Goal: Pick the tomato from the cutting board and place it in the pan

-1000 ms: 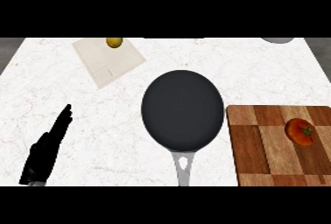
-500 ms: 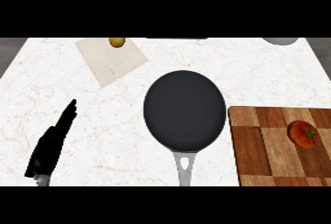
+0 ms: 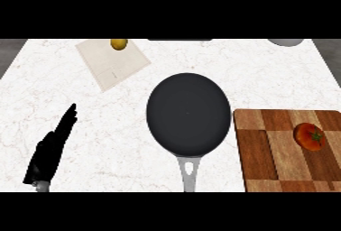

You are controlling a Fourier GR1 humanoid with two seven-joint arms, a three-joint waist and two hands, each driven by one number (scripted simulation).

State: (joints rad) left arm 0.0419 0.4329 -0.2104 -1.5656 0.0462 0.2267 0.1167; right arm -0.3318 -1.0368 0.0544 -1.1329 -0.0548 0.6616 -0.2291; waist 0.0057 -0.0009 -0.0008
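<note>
A red tomato [image 3: 310, 136] with a green stem lies on the wooden cutting board [image 3: 273, 153] at the right. The dark round pan [image 3: 188, 117] sits in the middle of the counter, its metal handle [image 3: 189, 172] pointing toward me. My left hand [image 3: 52, 150] shows at the lower left, fingers straight and pointing up and away, resting open with nothing in it. It is far from both the pan and the tomato. My right hand is not in view.
A pale square mat [image 3: 112, 63] lies at the back left with a small yellow-olive fruit [image 3: 118, 43] on its far edge. A grey-white bowl [image 3: 286, 42] peeks in at the back right. A dark object [image 3: 180, 39] shows at the back edge.
The whole scene has slid slightly left in view. The left hand has kept its open pose.
</note>
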